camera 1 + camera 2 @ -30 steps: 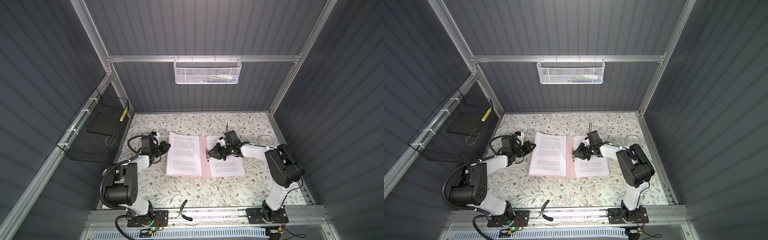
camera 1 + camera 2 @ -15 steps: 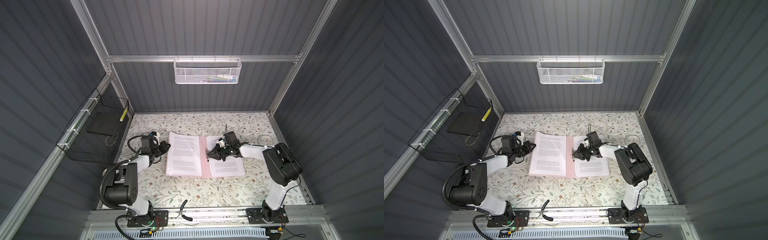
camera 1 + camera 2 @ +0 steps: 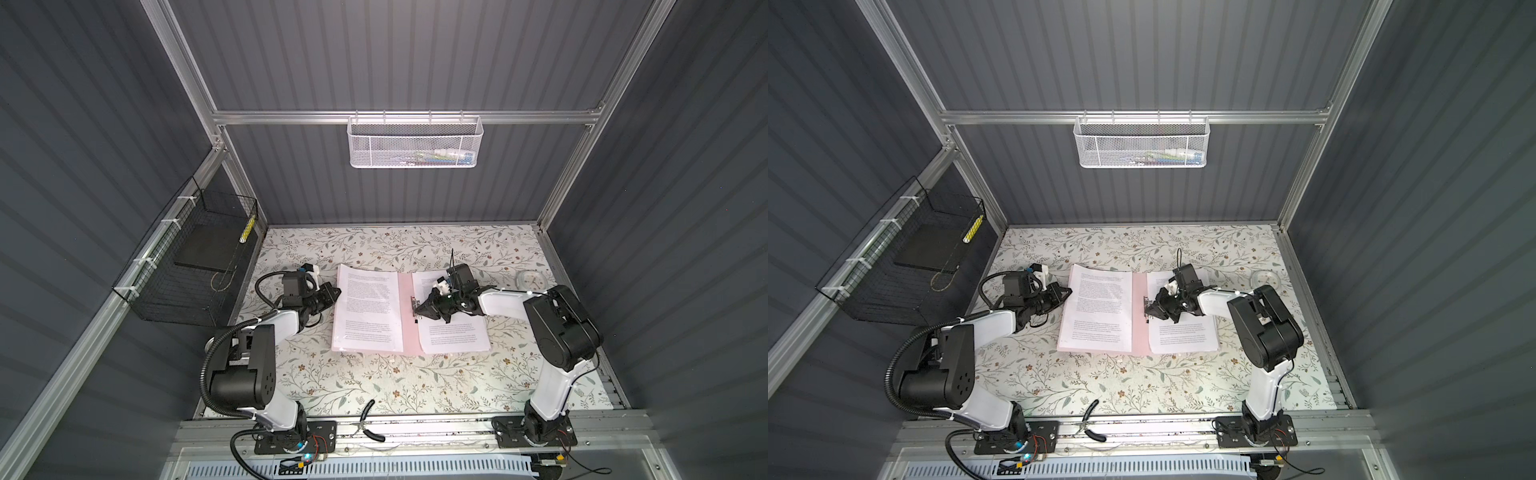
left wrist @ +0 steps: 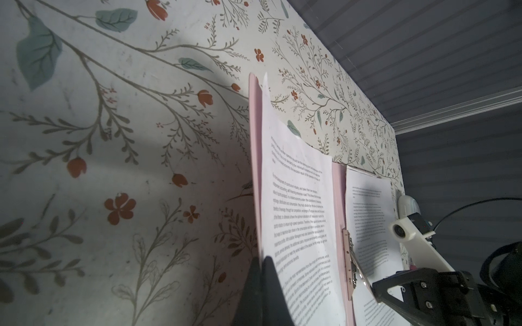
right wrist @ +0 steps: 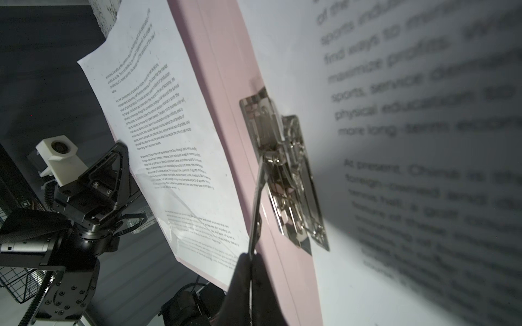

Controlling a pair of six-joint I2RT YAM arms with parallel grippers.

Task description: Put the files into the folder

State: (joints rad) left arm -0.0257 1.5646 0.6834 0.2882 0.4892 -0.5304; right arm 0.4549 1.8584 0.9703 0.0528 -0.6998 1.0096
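Note:
The pale pink folder (image 3: 405, 316) (image 3: 1139, 316) lies open on the floral table. One of the files, a printed white sheet (image 3: 368, 307), lies on its left half. Another sheet (image 3: 453, 336) lies on the right half under the silver clip (image 5: 282, 158) at the spine. My right gripper (image 3: 417, 312) (image 5: 250, 255) is shut on the clip's thin metal lever, which stands raised off the folder. My left gripper (image 3: 337, 291) (image 4: 261, 258) is shut on the outer edge of the left sheet (image 4: 296, 197), right at the cover's edge.
A black wire basket (image 3: 187, 266) with a black slab (image 3: 205, 249) hangs on the left wall. A white mesh basket (image 3: 415, 141) hangs on the back rail. A clear round dish (image 3: 532, 280) sits at the table's right. Pliers (image 3: 370, 424) lie on the front rail.
My right gripper's jaws have closed onto the clip's lever. The left gripper and the sheets have stayed where they were.

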